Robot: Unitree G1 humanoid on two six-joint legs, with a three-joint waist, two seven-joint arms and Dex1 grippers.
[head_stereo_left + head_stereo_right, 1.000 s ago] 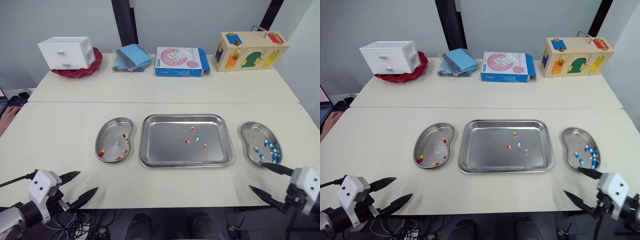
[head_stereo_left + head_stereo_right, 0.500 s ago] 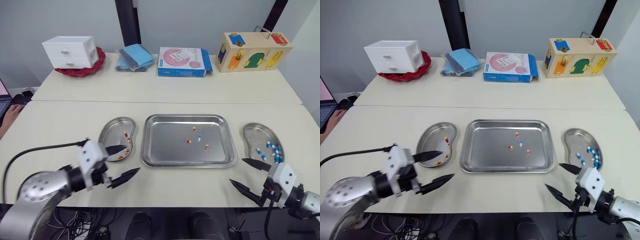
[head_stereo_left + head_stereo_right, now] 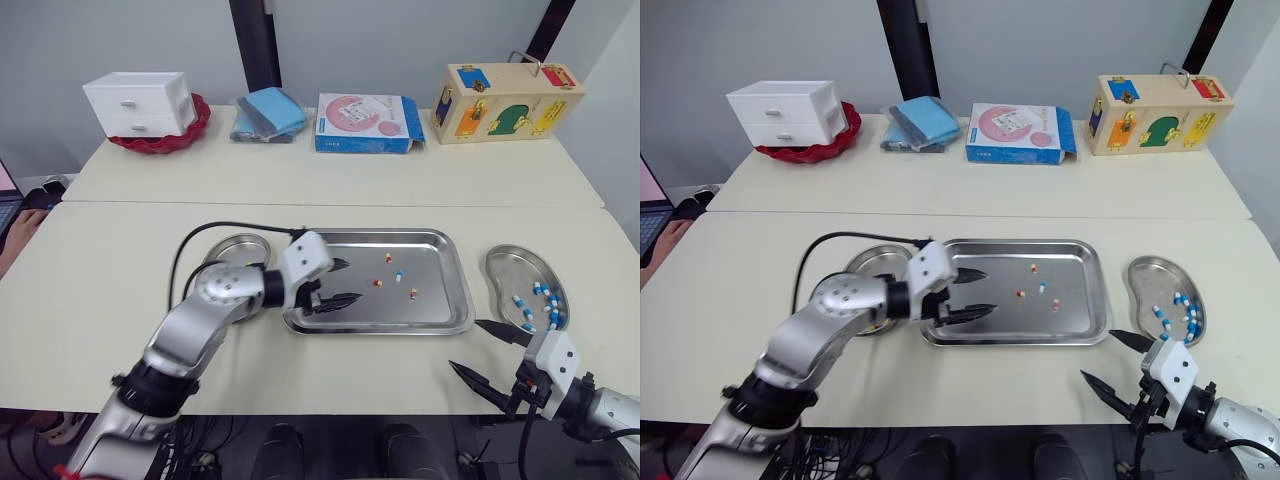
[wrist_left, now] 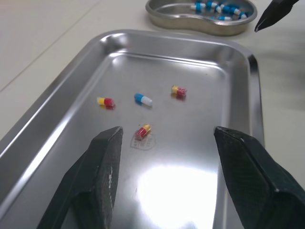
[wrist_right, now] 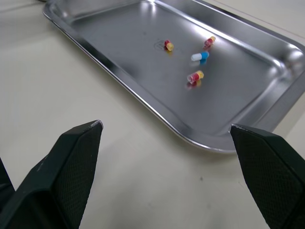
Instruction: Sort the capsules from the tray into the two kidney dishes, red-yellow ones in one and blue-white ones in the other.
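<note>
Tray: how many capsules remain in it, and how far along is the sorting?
Done: several blue-white capsules lie in the right dish. In hand: nothing; the left gripper hovers open over the tray. Left: three red-yellow capsules and one blue-white capsule in the tray.

Lab table (image 3: 100,285) with kidney dishes (image 3: 505,268)

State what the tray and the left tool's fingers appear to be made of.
Tray: metal, likely stainless steel, polished; it mirrors light glare and the capsules. Fingers of the left tool: black, matt, probably plastic or rubber; fine cross-hatched texture, no shine.
</note>
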